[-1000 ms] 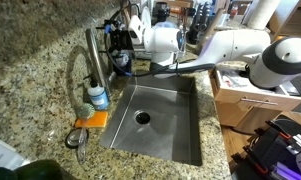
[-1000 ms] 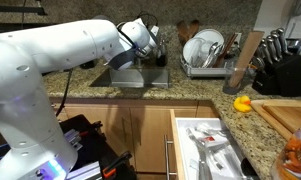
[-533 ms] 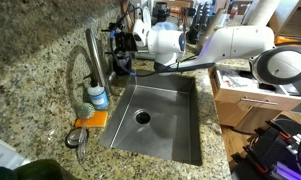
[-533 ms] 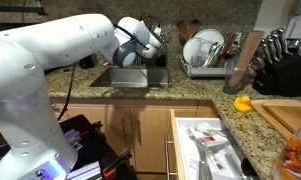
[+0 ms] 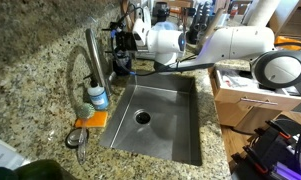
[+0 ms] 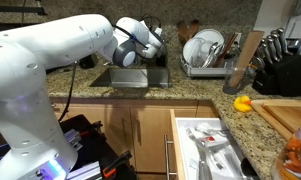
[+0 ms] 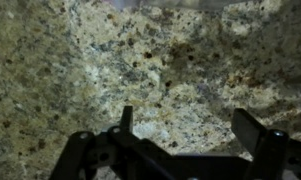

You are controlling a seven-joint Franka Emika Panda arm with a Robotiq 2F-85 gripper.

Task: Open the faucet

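No writing is readable: the blue label on the small clear bottle (image 5: 97, 97) is too small to make out. The faucet (image 5: 93, 52) is a thick, brushed-steel spout arching up and curving over. It stands on the granite bench (image 5: 40, 125) along the back edge, between the wall and the steel sink (image 5: 180, 120), with the bottle just beside its base. The gripper (image 7: 185, 118) is released, fingers spread wide over bare speckled granite. It hangs near the faucet's top without touching it.
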